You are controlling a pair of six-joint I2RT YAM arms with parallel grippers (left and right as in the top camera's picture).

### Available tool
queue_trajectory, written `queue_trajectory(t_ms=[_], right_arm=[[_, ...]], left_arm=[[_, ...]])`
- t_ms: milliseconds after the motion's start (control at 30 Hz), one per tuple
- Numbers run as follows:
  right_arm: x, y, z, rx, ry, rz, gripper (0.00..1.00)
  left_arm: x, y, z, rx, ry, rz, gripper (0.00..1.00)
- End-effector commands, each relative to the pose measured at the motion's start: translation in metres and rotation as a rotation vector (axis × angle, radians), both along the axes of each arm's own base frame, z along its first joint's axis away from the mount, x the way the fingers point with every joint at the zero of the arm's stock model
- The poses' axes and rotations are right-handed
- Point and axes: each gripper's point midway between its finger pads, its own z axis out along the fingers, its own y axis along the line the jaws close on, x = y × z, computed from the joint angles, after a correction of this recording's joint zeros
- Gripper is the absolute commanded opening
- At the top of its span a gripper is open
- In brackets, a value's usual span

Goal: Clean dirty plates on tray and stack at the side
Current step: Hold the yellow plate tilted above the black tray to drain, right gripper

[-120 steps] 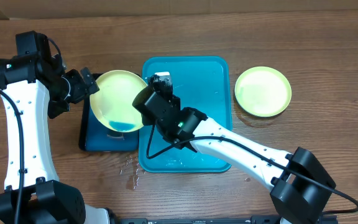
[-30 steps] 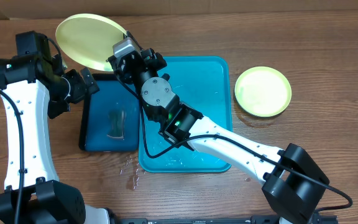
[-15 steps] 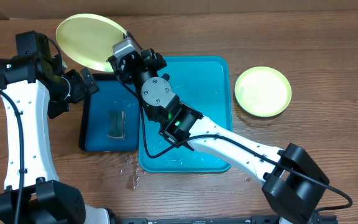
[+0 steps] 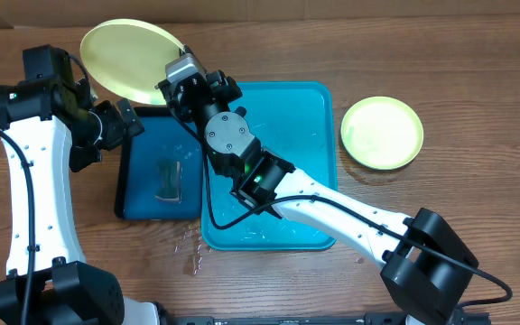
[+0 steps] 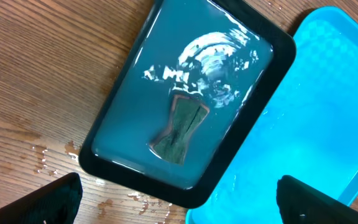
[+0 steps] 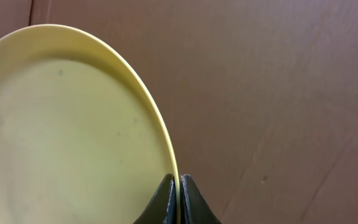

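Tray [image 4: 310, 135] on wood-grain table [image 4: 477, 54]; droplets [image 4: 190, 248] beside it; right claw [image 6: 179, 186] pinching plate [image 6: 73, 137].

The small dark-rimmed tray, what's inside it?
The tray holds shallow water with foam and a dark green pad lying flat. Anything beneath the pad is covered. In the overhead view, the right arm hides one corner.

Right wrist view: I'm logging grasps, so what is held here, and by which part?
The right pincer is shut on a yellow-green plate, pinching its rim at the edge. The left pincer stands open and holds nothing.
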Motion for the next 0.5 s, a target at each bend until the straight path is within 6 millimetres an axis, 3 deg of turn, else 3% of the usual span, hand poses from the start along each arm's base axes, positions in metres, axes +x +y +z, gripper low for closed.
queue_trajectory(t_ms=[0, 467], right_arm=[[-0.004, -0.009, 0.032, 0.075, -0.025, -0.003, 0.04], [-0.005, 0.003, 0.009, 0.058, 0.065, 0.056, 0.04]], left_arm=[[0.002, 0.003, 0.011, 0.014, -0.033, 0.010, 1.00], [0.002, 0.003, 0.011, 0.014, -0.033, 0.010, 1.00]])
